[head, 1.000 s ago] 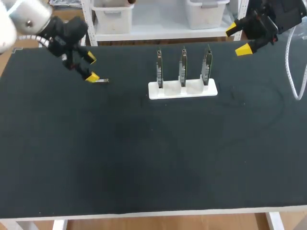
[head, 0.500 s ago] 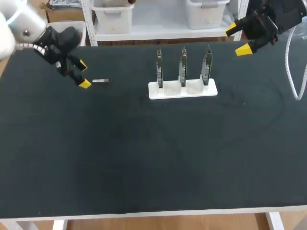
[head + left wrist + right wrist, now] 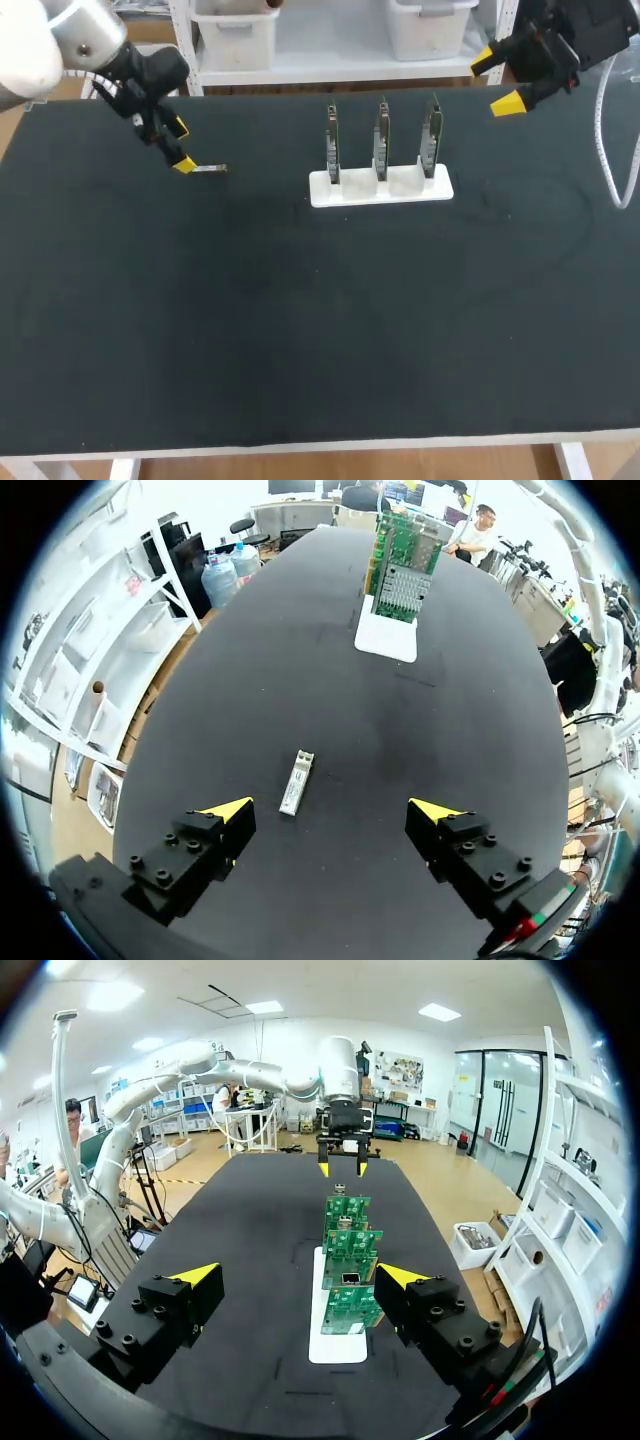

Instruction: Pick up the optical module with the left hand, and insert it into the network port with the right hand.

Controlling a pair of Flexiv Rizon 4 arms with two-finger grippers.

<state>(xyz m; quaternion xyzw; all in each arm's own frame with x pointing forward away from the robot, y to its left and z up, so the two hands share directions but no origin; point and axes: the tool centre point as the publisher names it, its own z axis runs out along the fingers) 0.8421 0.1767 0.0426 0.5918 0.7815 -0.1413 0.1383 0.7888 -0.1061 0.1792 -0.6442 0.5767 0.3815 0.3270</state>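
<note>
While the black table (image 3: pixel 300 330) fills most of what you see from overhead, everything that matters sits along its far side. At about 12 o'clock is the white stand (image 3: pixel 380 187) with 3 green circuit cards (image 3: pixel 381 130) upright in it. The right gripper (image 3: pixel 495 80) hangs at about 1 o'clock, fingers spread and empty, well apart from the stand. The left gripper (image 3: pixel 181 146) is at about 10 o'clock, also spread wide with nothing in it. Smallest of all, the optical module (image 3: pixel 210 169) lies flat on the table at about 4 o'clock from that gripper's middle, its end just beside the nearer yellow tip. Its long axis runs from 9 to 3 o'clock, pointing toward the stand, and the left arm is by far the nearer to it. From overhead I cannot tell how high the fingers stand. The left wrist view is clearer: the optical module (image 3: pixel 296 781) lies a little ahead of the left gripper (image 3: pixel 332 808), off-centre toward 1 finger. Its length runs crosswise to the closing line, slightly tilted. I'd judge a small sideways shift and a descent would frame it. The right wrist view shows no module that I can make out. It shows the circuit cards (image 3: pixel 345 1260) face-on in a row at 12 o'clock ahead of the right gripper (image 3: pixel 300 1275), with the left gripper (image 3: pixel 341 1165) beyond them.
</note>
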